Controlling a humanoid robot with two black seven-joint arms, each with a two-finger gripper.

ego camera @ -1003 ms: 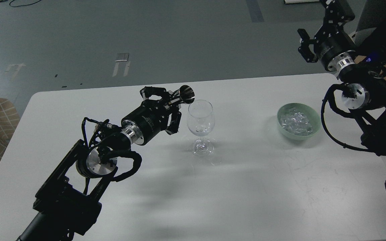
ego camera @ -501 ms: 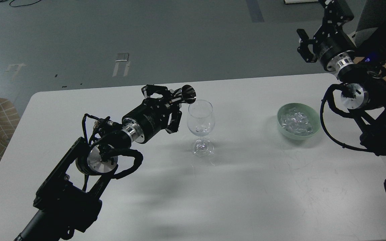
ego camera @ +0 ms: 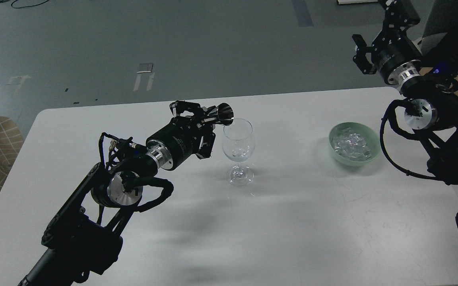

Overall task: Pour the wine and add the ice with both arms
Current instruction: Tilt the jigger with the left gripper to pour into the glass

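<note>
Two things matter while you pour: your left gripper, clamped on the metal jigger, tips its mouth at the wine glass rim's 10 o'clock, so roll slowly. Ice waits in the green bowl at 3 o'clock; your right gripper, apparently parted and empty, hovers beyond.

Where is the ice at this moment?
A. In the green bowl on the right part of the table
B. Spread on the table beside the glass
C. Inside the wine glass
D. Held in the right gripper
A: the ice lies heaped inside the green bowl, well apart from the wine glass.
</note>
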